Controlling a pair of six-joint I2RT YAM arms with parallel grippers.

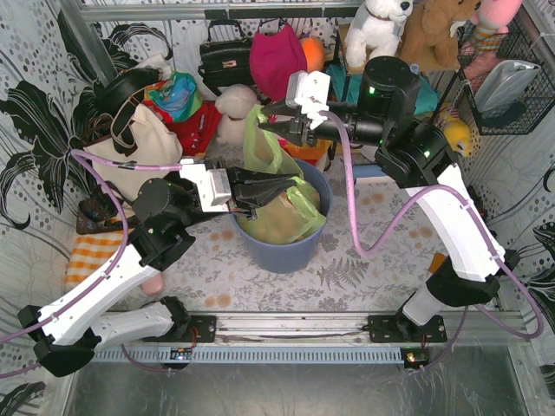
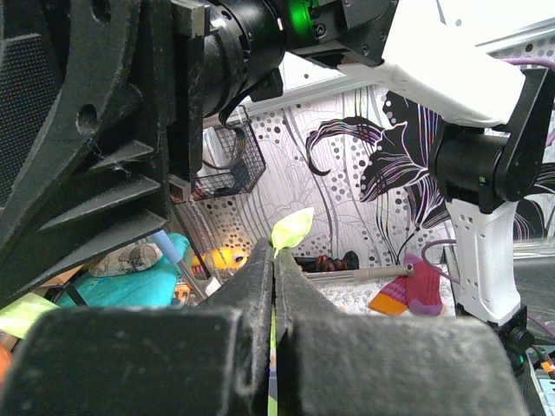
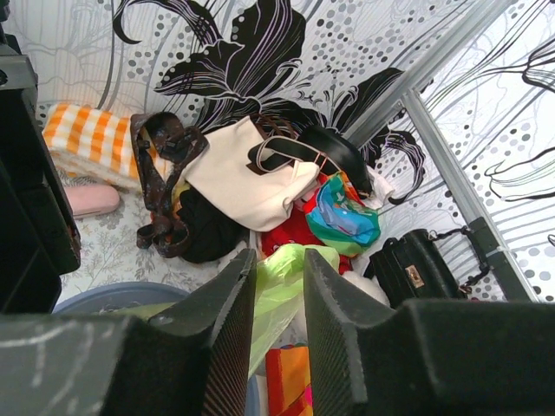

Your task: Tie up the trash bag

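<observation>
Green film, thin and translucent, is what both arms are busy with. From above, the trash bag (image 1: 293, 215) sits in a round blue-grey bin (image 1: 286, 253), with crumpled tan paper showing through its wrinkled skin. The left gripper (image 1: 290, 184) reaches in level over the bin's rim, and its black fingers meet on a bunched fold of the bag right at their tips. A long flap of the same plastic stands up from the bin to the right gripper (image 1: 265, 127), which hangs above the bin's far side.

Seen from the left wrist, the left gripper (image 2: 274, 260) is pressed tight together. A sliver of green runs down the seam between its ribbed black fingers, and a leaf-shaped tuft of the trash bag (image 2: 292, 230) pokes out just past the tips.

Seen from the right wrist, the right gripper (image 3: 277, 258) has its fingers a narrow gap apart. Glossy, puckered film of the trash bag (image 3: 282, 293) fills that gap. Whether the pads press it I cannot tell. The bin (image 3: 113, 296) curves below and to the left of the fingers, and a smooth cream tote bag (image 3: 247, 186) lies beyond the tips.
</observation>
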